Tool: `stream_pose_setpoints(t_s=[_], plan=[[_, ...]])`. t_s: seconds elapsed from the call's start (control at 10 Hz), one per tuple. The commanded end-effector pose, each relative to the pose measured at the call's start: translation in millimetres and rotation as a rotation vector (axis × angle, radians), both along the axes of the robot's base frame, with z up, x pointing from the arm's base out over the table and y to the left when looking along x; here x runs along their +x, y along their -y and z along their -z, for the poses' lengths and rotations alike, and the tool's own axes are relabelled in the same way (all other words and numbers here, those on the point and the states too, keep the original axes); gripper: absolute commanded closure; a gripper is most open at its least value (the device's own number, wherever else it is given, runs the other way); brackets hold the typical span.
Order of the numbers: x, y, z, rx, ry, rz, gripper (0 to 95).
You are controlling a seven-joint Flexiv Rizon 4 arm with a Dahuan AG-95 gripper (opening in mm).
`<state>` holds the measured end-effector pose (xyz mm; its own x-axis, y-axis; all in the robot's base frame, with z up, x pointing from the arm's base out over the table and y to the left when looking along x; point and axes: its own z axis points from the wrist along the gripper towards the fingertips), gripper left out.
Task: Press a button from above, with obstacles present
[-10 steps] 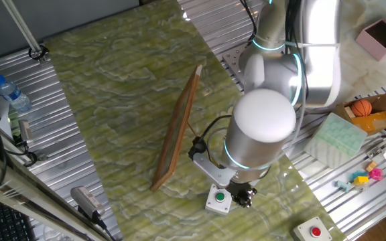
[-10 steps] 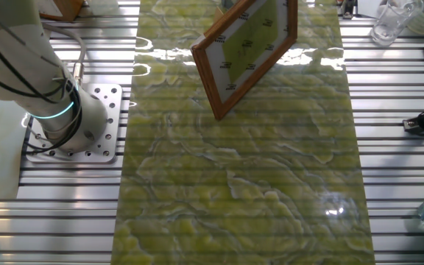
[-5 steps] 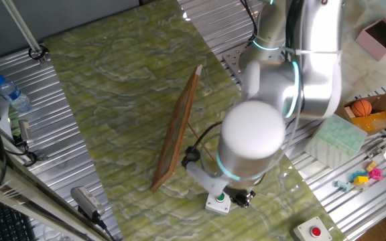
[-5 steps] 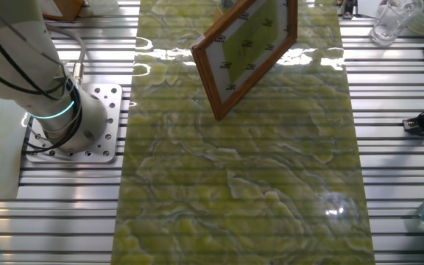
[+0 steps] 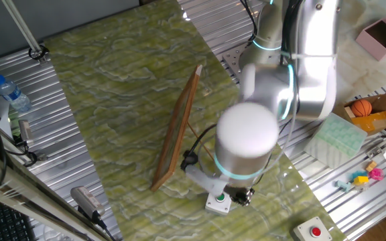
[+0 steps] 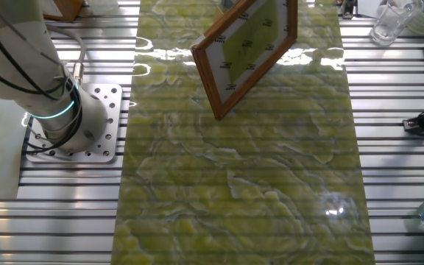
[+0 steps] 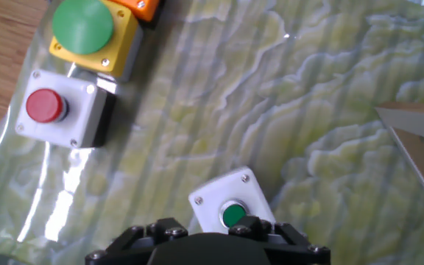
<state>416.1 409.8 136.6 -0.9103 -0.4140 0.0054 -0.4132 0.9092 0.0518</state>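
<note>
Green marbled mat; button half-hidden under gripper.

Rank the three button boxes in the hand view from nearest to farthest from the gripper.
1. The white box with the green button, right at the gripper at the bottom edge.
2. The grey box with the red button, up and to the left.
3. The yellow box with the large green button, top left corner, just beyond the red one.

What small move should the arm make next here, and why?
Probably a short, straight descent onto the green button. In the hand view it sits right at the gripper, with its white box directly under the wrist in one fixed view. The wooden board leans off to the side, so nothing seems to block the way down.
</note>
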Motion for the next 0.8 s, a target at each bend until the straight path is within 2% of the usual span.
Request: stream_pose_setpoints(t_s=[0.1, 0.4, 0.8], plan=[[3.4, -3.4, 8.3, -0.007, 0.01, 0.025, 38.0], [2.4, -7.8, 12.9, -0.004, 0.015, 0.051, 38.0], [6.5, -11.3, 20.7, -0.002, 0.015, 0.11, 38.0]])
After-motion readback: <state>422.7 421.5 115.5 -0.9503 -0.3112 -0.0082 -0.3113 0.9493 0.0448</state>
